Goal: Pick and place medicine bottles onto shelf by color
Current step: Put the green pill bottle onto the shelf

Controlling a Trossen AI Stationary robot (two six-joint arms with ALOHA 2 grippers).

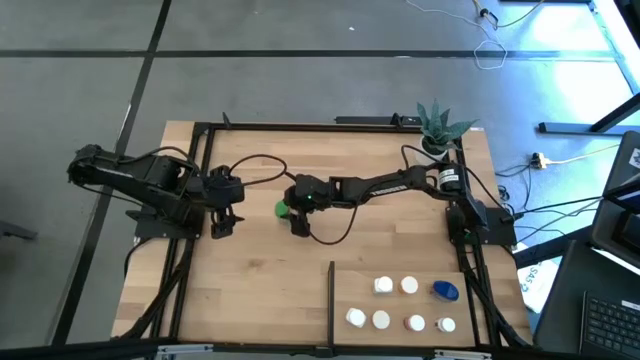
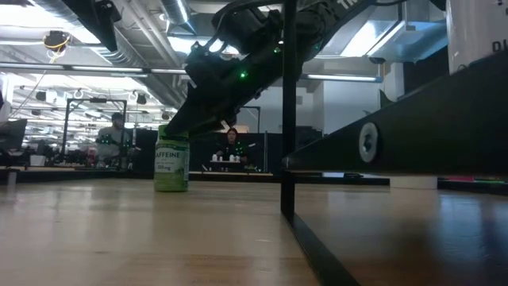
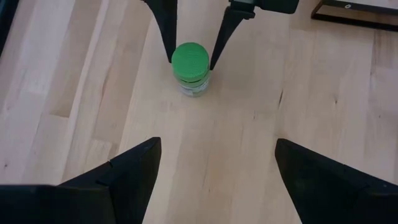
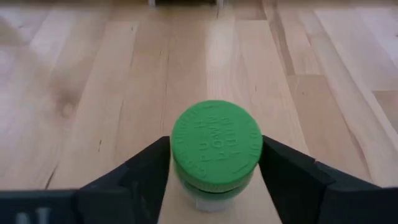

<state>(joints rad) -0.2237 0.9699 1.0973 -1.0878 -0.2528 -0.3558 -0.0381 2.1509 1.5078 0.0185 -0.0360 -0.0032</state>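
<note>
A green-capped medicine bottle (image 1: 283, 209) stands upright on its base (image 2: 171, 186) on the wood table, left of centre. My right gripper (image 1: 291, 207) reaches in from the table's right and is shut on it; it also shows in the left wrist view (image 3: 191, 61). My left gripper (image 1: 222, 222) is open and empty, a little to the left of the bottle, its fingers spread wide (image 3: 217, 149). The shelf (image 1: 400, 335) is the patch at the near right behind a black divider bar (image 1: 331, 300). Several white-capped bottles (image 1: 383, 286) and a blue one (image 1: 446, 291) stand on it. My right gripper pinches the green cap (image 4: 216, 144) between its two fingers (image 4: 149, 163), one on each opposite side of the cap. The fingers come slanting down from the table's right side. The bottle stands upright with its base on the table.
A potted green plant (image 1: 438, 125) stands at the far right corner. Black frame rails (image 1: 200, 180) run along the table's left, far and right sides. Cables (image 1: 262, 165) loop over the table's middle. Bare wood lies between the green bottle and the shelf.
</note>
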